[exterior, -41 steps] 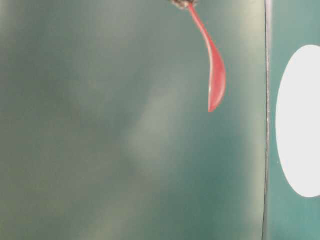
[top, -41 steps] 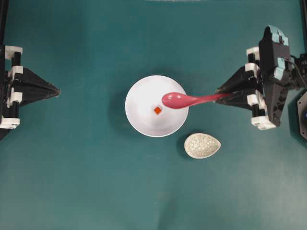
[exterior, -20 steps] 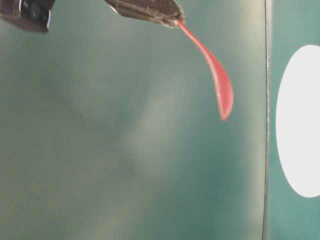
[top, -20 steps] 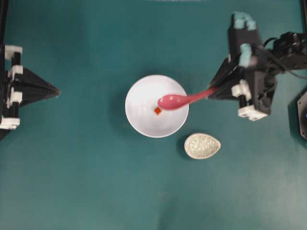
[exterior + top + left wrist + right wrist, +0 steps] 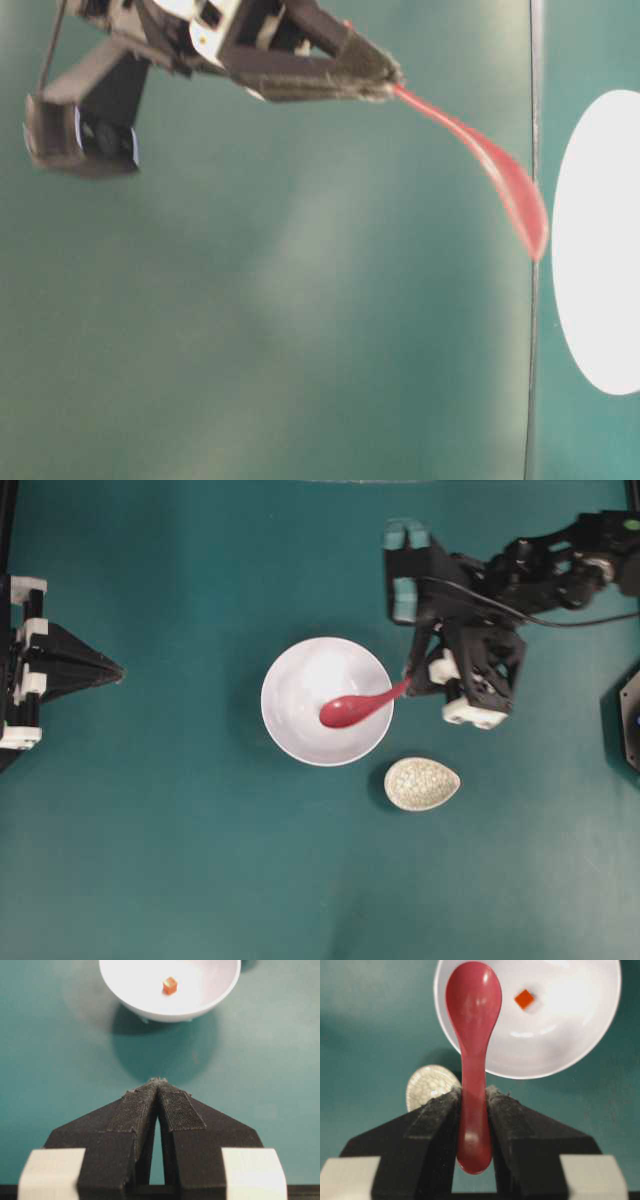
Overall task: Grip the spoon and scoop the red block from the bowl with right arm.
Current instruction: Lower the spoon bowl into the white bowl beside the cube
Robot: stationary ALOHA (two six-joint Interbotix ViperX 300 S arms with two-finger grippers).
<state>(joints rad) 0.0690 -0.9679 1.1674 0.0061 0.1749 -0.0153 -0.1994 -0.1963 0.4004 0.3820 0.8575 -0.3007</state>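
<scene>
So the right gripper (image 5: 474,1110) has its jaws clamped on the handle of the spoon (image 5: 472,1035), one pad pressed against each side, with the butt end of the handle poking out behind them toward the wrist camera. The spoon is a glossy pink-red soup spoon and it sticks straight out ahead of the jaws, with its scoop hanging over the near side of the bowl (image 5: 580,1045). From overhead the scoop (image 5: 345,711) sits inside the bowl's outline, on the right half, and the handle crosses the rim on its way back to the right arm (image 5: 470,670), which is angled in from the upper right. The red block (image 5: 524,998) is lying on the bowl's white floor, just beside the scoop and clear of it in the wrist view; overhead I can't pick it out at all, the scoop seems to cover it. In the table-level shot the spoon slopes down from the jaws with the scoop tip right at the edge of the bowl, but that view is too blurry to say if it touches. Just off the bowl's lower right on the teal worktop (image 5: 150,860) there's a small speckled white spoon rest (image 5: 422,784), sitting apart from everything. Way over on the left the left gripper (image 5: 158,1085) has its jaws pinched together on nothing, pointing at the bowl from well back.
</scene>
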